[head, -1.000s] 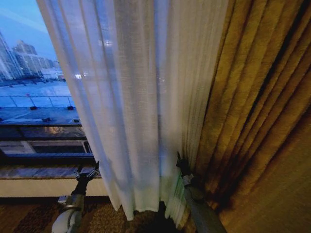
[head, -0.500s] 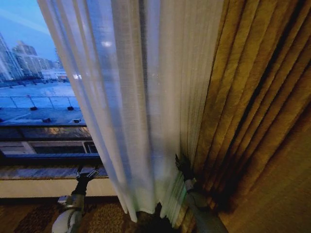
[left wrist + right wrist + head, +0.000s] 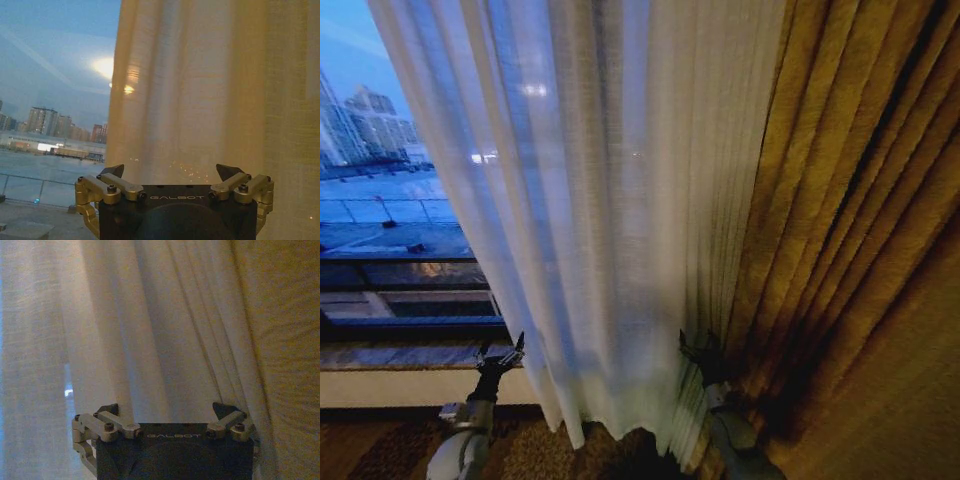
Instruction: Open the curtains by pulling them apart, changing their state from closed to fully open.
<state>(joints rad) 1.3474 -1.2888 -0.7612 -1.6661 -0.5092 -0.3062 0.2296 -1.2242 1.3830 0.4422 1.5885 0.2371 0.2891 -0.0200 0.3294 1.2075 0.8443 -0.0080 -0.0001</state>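
Note:
A sheer white curtain [image 3: 600, 200] hangs in pleats down the middle of the head view, its wavy hem just above the carpet. My right gripper [image 3: 696, 346] is open at the panel's right side, low down, where the sheer folds meet the golden drape. In the right wrist view the right gripper [image 3: 165, 410] has pleats of the curtain [image 3: 165, 330] standing between its spread fingers. My left gripper [image 3: 500, 352] is open in front of the sill, left of the panel's free edge. From the left wrist, that gripper [image 3: 170, 171] faces the curtain [image 3: 200, 90] with nothing held.
A thick golden drape [image 3: 850, 250] fills the right side. Bare window glass [image 3: 390, 180] with a city view lies left of the sheer panel, above a stone sill [image 3: 400, 355]. Patterned carpet [image 3: 520, 450] runs along the bottom.
The sheer panel's free edge swung right, then back left and wider at the top. My right gripper shifted slightly at the same height by the folds. The left arm stayed still.

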